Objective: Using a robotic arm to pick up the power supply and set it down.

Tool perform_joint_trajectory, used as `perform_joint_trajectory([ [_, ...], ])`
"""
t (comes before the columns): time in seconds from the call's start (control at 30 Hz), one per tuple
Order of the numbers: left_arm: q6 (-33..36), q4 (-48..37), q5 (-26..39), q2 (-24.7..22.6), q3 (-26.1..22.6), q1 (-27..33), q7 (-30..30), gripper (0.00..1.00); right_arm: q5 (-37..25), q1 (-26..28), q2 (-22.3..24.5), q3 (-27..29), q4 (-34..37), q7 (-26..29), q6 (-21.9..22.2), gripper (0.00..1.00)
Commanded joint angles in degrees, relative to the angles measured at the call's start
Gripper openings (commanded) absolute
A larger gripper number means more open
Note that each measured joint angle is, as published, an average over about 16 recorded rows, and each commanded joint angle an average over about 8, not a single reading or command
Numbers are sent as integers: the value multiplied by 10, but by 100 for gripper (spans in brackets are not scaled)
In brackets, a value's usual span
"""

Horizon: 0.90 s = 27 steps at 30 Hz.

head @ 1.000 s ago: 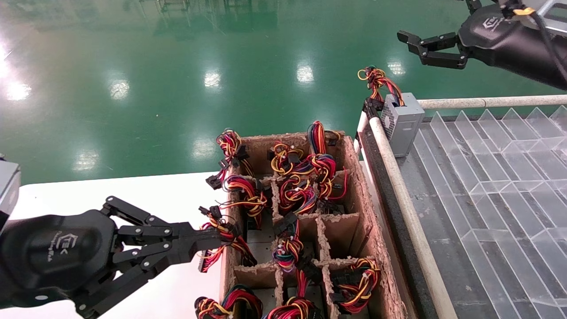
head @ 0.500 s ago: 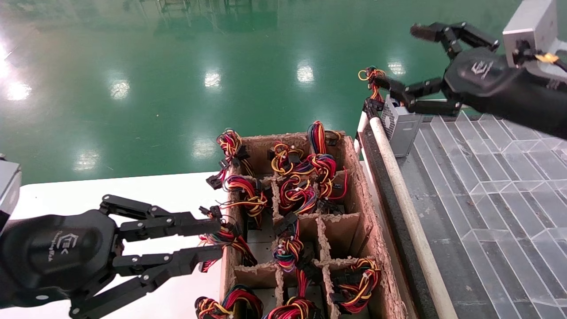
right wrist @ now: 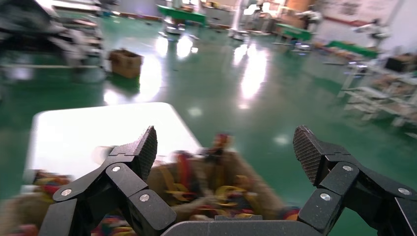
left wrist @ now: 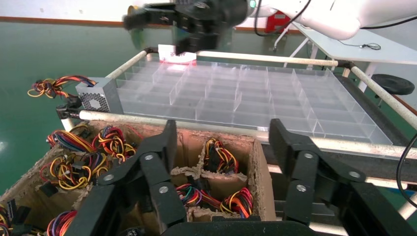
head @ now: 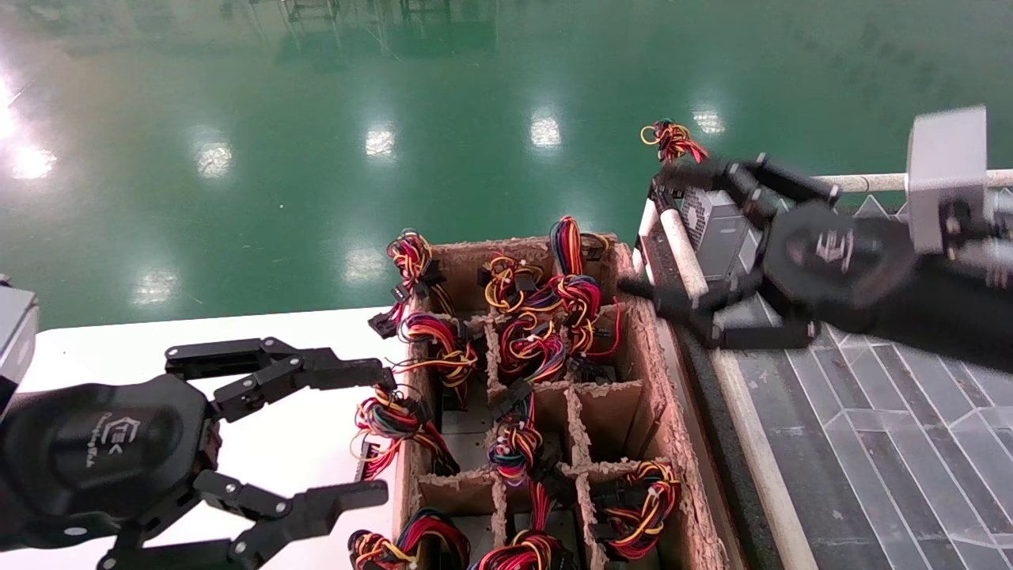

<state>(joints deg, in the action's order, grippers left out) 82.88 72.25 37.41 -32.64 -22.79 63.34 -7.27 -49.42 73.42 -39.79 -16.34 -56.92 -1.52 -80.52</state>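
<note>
One power supply [head: 716,229] stands upright at the far-left corner of the clear-divider tray [head: 910,380], vented face toward the carton, wire bundle [head: 673,141] sprouting from its top. So one unit looks already set down; the pulp-card carton [head: 633,372] holds many more wire bundles, and one cell at its right looks empty.

Right gripper [head: 673,237] — fingers spread wide, gripping nothing — hangs over the tray's left rail [head: 740,412], just in front of the placed supply, its lower finger reaching toward the carton's far-right corner. My reading: it is between placing and the next pick.

Left gripper [head: 348,435] sits at 9 o'clock of the carton over the white table [head: 301,332], fingers wide apart, empty, tips beside a wire bundle spilling over the carton's left wall.

Room: the tray from 3 o'clock of the supply is unoccupied. Tight spots — the rail between carton and tray, the carton's ragged rim, loose wires that could snag a finger.
</note>
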Motion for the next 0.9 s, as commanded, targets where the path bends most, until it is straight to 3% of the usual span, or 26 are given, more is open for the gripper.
perform_joint_trajectory([
  [0.03, 0, 0, 0, 0, 0, 0, 0, 100, 11, -17, 7, 0, -24, 18, -7, 100],
  [0.5, 0, 0, 0, 0, 0, 0, 0, 100, 81, -126, 51, 3, -178, 128, -55, 100],
  [0.9, 0, 0, 0, 0, 0, 0, 0, 100, 83, -129, 52, 3, -181, 129, -57, 100],
])
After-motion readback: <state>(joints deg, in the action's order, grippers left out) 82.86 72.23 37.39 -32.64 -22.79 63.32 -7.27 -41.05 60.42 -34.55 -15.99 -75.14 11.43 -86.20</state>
